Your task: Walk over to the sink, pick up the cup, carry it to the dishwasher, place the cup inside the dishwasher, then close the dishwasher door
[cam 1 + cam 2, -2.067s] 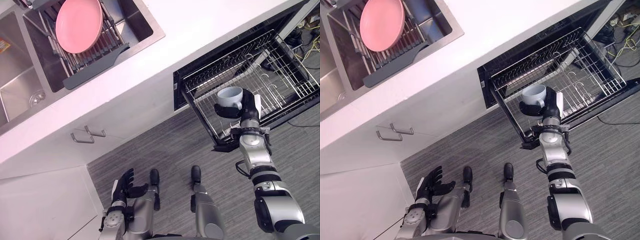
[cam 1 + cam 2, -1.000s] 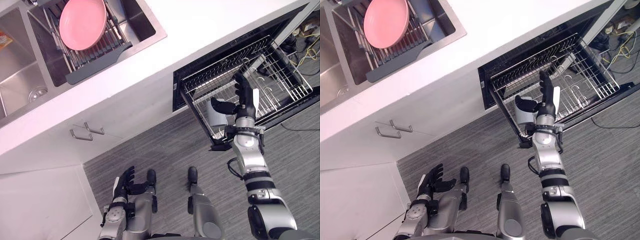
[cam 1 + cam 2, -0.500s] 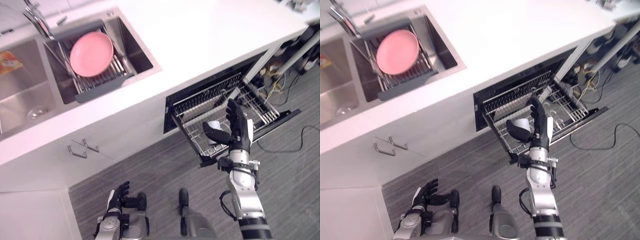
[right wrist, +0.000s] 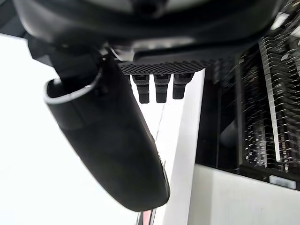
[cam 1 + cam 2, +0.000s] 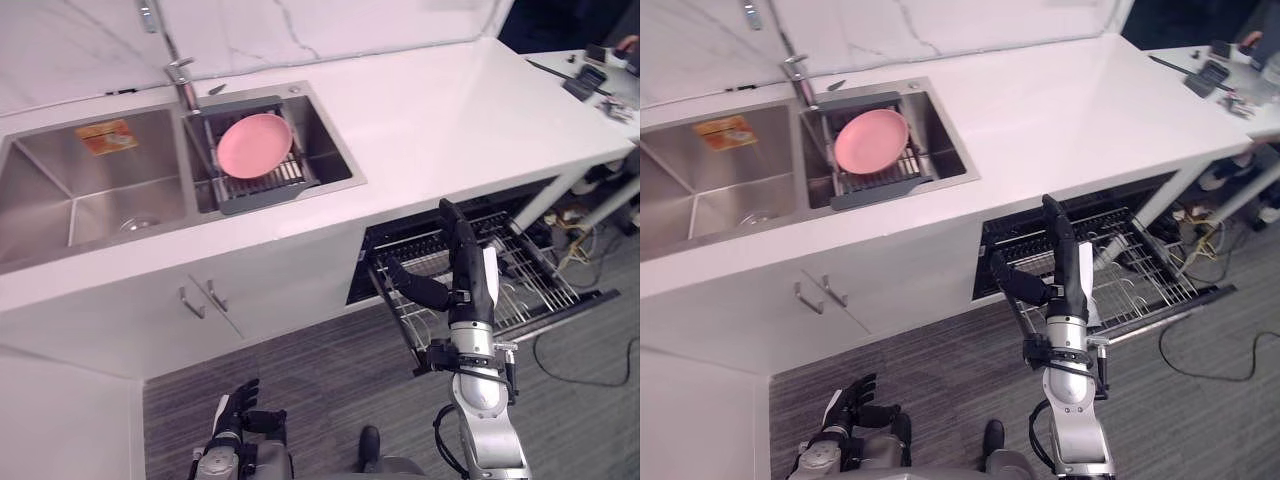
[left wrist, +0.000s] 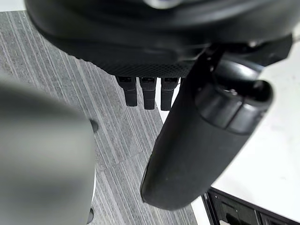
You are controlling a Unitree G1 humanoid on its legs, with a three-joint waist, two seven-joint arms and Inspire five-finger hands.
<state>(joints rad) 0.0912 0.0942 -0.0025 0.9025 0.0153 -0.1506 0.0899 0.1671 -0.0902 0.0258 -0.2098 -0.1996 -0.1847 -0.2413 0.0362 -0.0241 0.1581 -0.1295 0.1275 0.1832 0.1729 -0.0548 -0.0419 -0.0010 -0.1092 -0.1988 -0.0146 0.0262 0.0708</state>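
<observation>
Dark right hand (image 5: 463, 278) straight-fingered before dishwasher rack (image 5: 545, 287); left hand (image 5: 233, 408) relaxed, low.

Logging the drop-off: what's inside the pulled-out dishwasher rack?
Wire tines across the rack; the raised right hand covers its left end, hiding whatever sits there.

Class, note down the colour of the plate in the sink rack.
The plate is pink, clearest in the left eye view.

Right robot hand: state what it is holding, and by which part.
Nothing is held. The right robot hand stands upright in front of the pulled-out dishwasher rack, fingers straight and thumb spread, with nothing between them.
</observation>
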